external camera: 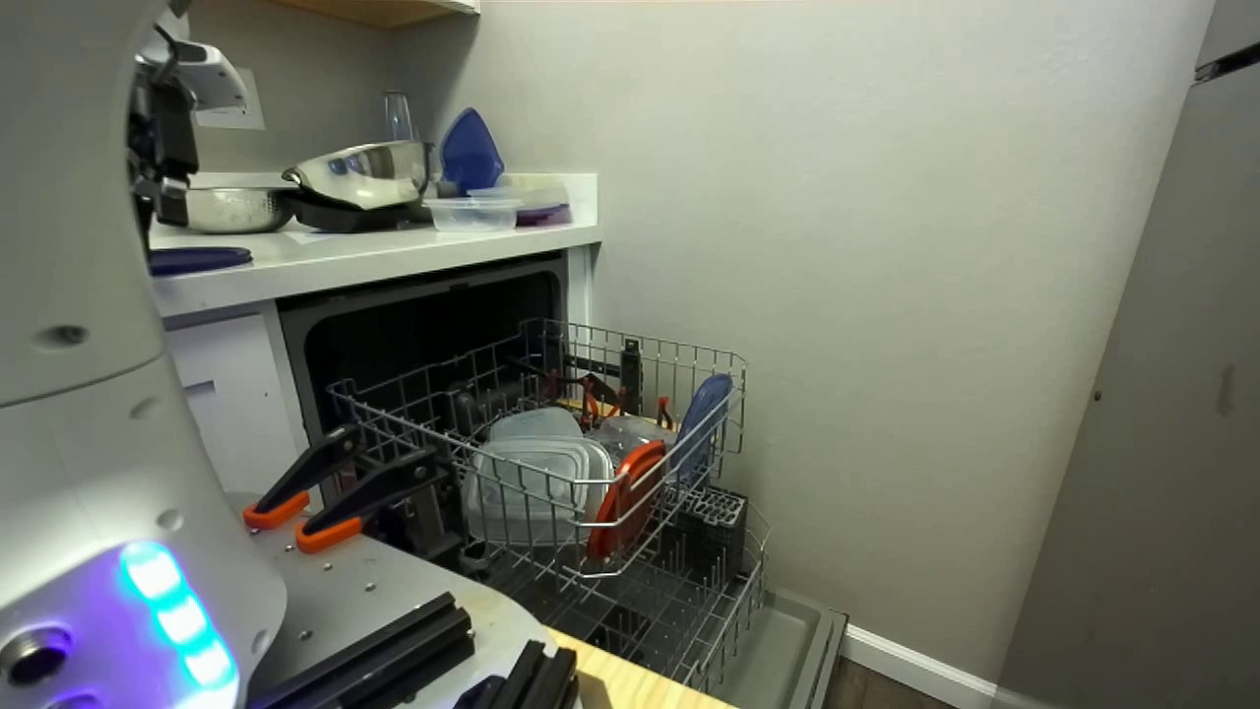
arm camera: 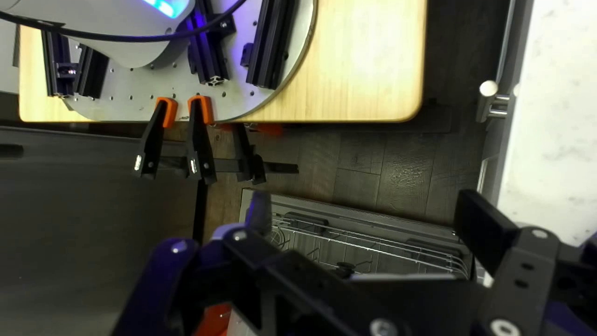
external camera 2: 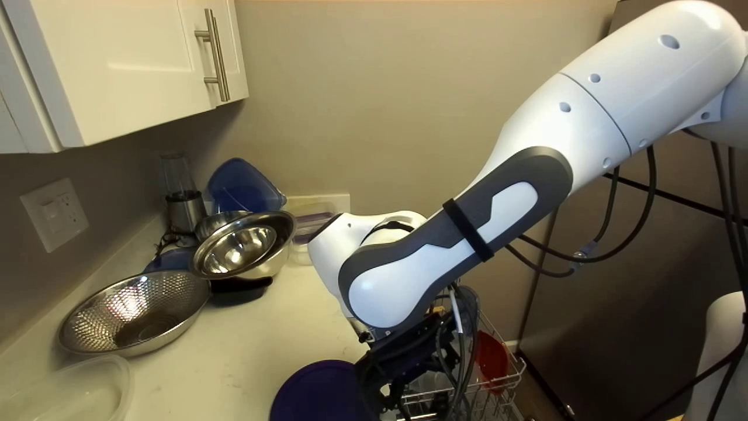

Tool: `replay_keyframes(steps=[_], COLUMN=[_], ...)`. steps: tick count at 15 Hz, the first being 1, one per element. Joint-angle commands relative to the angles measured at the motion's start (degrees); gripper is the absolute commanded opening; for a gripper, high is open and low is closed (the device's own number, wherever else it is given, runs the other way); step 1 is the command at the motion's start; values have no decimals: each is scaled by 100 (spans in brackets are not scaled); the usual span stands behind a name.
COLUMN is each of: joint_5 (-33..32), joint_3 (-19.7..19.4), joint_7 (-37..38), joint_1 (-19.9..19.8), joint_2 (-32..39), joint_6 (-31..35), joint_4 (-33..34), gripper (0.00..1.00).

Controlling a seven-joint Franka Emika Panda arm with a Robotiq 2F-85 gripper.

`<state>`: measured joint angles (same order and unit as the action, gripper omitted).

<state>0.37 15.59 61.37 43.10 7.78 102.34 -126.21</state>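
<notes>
At the left end of the white stone-look surface (external camera 2: 234,354), in an exterior view, I can see part of a clear plastic tub (external camera 2: 76,389), and behind it a wide shiny steel bowl (external camera 2: 137,313) with dotted walls. Next along stands a small blender (external camera 2: 184,204) with a steel base and clear cup. By it, polished steel bowls (external camera 2: 245,245) sit nested and tilted, with a broad blue plastic piece (external camera 2: 242,187) propped up behind them. Clear plastic boxes (external camera 2: 310,234) are farther right.

Closer to me lies a flat round dark-blue lid (external camera 2: 318,392), the thing nearest the black gripper (arm camera: 367,210), which overlaps its right edge from here; I can't tell whether the two touch. In the wrist view the jaws stand wide apart, one of them near the edge of the white surface.

To the right, the grey wire upper rack (external camera: 591,482) is pulled out of the dishwasher (external camera: 293,340). Left to right, it holds translucent plastic containers (external camera: 536,483), an orange-red plastic lid (external camera: 630,502) on edge at the front, and a blue plastic oval (external camera: 702,428) tilted at the far end. Below that end is a dark slotted cutlery basket (external camera: 714,522).
</notes>
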Motion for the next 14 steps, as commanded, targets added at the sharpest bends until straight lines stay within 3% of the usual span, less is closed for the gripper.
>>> replay_keyframes(steps=[1, 4, 10, 14], joint_5=[-27, -263, -769, -1357], joint_3=[207, 308, 395, 286], joint_7=[21, -530, -1222, -1380], joint_1=[-204, -242, -147, -39], joint_2=[13, 280, 880, 1404], joint_6=[-12, 20, -785, -128], joint_4=[12, 454, 1643, 1874], gripper=[100, 100, 100, 100])
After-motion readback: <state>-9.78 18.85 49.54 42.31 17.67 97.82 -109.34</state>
